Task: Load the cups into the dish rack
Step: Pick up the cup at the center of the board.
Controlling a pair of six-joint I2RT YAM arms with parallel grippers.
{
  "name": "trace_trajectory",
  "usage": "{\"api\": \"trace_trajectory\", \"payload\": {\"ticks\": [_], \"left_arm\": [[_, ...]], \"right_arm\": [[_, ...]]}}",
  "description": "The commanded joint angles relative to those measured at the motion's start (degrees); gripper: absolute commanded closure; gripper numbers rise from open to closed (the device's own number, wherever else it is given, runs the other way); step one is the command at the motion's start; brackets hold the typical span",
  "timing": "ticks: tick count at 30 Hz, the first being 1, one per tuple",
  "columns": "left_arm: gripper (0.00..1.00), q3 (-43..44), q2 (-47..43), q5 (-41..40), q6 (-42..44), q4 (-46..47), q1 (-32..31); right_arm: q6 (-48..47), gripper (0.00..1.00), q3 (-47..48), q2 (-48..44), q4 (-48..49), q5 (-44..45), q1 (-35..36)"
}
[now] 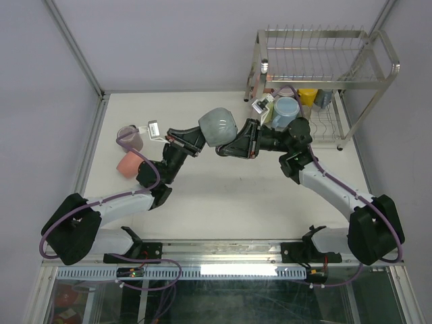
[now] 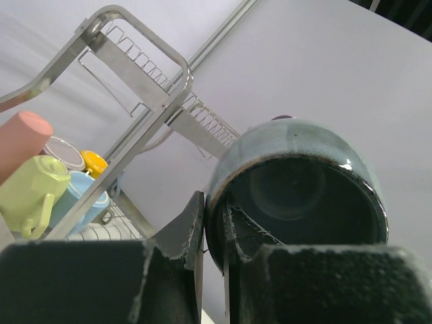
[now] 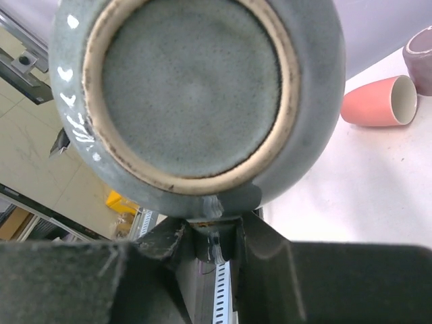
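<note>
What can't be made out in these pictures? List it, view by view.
Right wrist view: the grey-green cup covers where the left gripper meets it, so a firm grip cannot be confirmed.
Top view: the right arm hides part of the dish rack's lower shelf; the cups there cannot be counted.
Left wrist view: the left gripper blocks the bottom, and the frame edge cuts off the rack.

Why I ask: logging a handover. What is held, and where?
Grey-green cup: left tool pinches its rim, right tool nips its handle.
</note>
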Motion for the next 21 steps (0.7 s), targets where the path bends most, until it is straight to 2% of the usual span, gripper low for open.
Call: {"api": "trace_trajectory", "payload": {"ticks": [1,3,12,16,21], "left_arm": [[1.0,1.88,-1.7,-0.39,3.37,9.95,-1.22],[0.93,1.08,-2.04,-0.59,3.92,9.99,-1.26],[0.47,-4.76,-5.62,-2.57,5.03,8.74,-1.22],[0.37,-9.15,-8.81,-3.55,5.69,8.1,-1.23],[0.32,-14.1,-14.57,-5.13,8.44,1.94,-1.15]], "right_arm": [[2.01,1.0,1.51,-0.27,0.79,1.31,-1.2],[2.27,1.0,1.23,-0.36,1.16,0.46,-2.22],[-0.56,1.0,-0.59,-2.14,2.79,-2.93,-4.41],[-5.14,1.0,-0.95,-2.83,-0.18,-4.08,-5.83],[-12.68,1.0,-0.56,-4.53,-7.06,-6.92,-7.97]]}}
